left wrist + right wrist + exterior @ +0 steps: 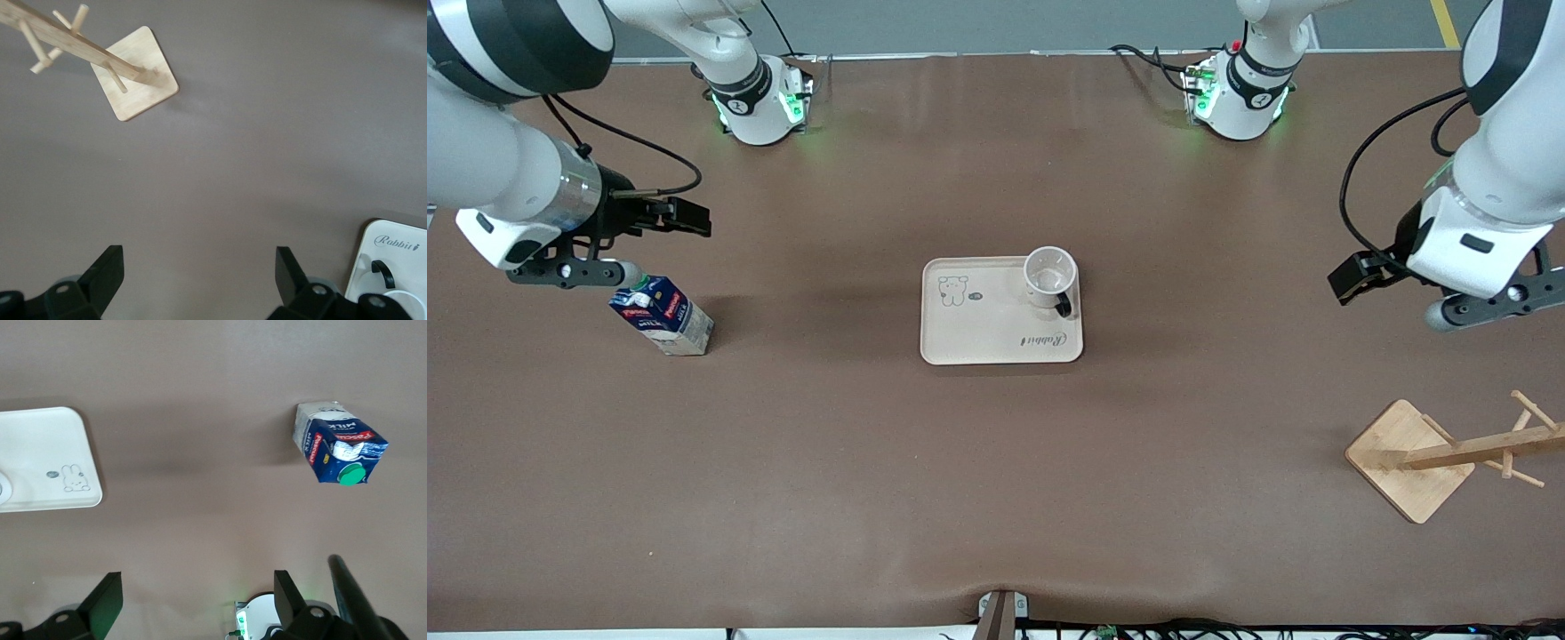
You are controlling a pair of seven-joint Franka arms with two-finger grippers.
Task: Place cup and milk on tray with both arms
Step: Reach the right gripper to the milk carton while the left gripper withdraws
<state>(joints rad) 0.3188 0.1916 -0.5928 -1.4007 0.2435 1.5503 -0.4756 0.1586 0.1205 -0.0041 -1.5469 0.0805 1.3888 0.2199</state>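
The cream tray (978, 333) lies at the middle of the table. The white cup (1049, 271) stands on it, at the corner toward the left arm's end, with its black handle toward the front camera. The dark-blue milk carton (663, 316) stands on the bare table toward the right arm's end, green cap up. My right gripper (690, 219) is open and empty, in the air over bare table beside the milk (337, 443). My left gripper (1353, 277) is open and empty over bare table at the left arm's end. The tray's edge (393, 243) and the cup's handle (383, 272) show in the left wrist view.
A wooden rack with a square base (1414, 458) stands at the left arm's end, nearer the front camera; it also shows in the left wrist view (137, 73). Both robot bases stand along the table's edge farthest from the front camera.
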